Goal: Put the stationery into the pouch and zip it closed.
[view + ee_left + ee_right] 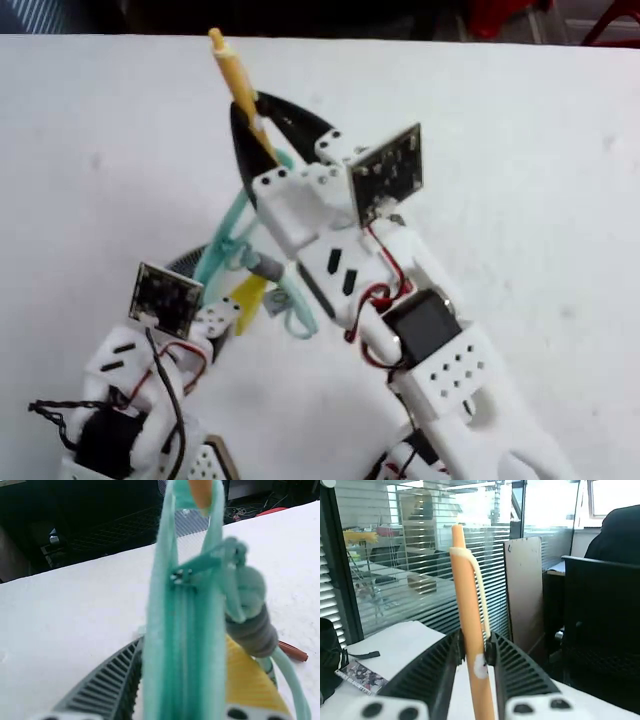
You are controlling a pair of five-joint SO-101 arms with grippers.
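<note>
1. Pen [240,88], high view: the yellow barrel is clamped in the black right jaws and tilted, its upper end pointing away across the desk [520,150]. Its lower end is hidden behind the right arm [430,330]. The teal pouch [222,240] sits just below the pen, and the left jaws pinch it from the lower left. The zip pull [265,266], a grey bead on a teal loop, hangs from the pouch's zip between the two arms.

2. Left wrist view: the left jaws, one grey and ribbed and one yellow, are closed on the pouch [185,645], whose fabric stands upright between them. Past the slider the two teal edges part, and the orange end of the pen [199,490] shows in that gap. I judge that the mouth is held open and the pen has arrived at it but is not yet inside. The zip pull [255,625] hangs beside the yellow jaw. A reddish-brown stick [292,652], pen or pencil I cannot tell, lies on the desk [75,615] beside the pouch and outside it.

3. Right wrist view: the right jaws grip the pen [470,630] at mid-barrel, clip side facing the camera, so it has not been released. By my reading the task is at an early stage: no item is confirmed inside. What remains is to lower and drop this pen, collect the stick from the desk, and draw the zip shut.
</note>
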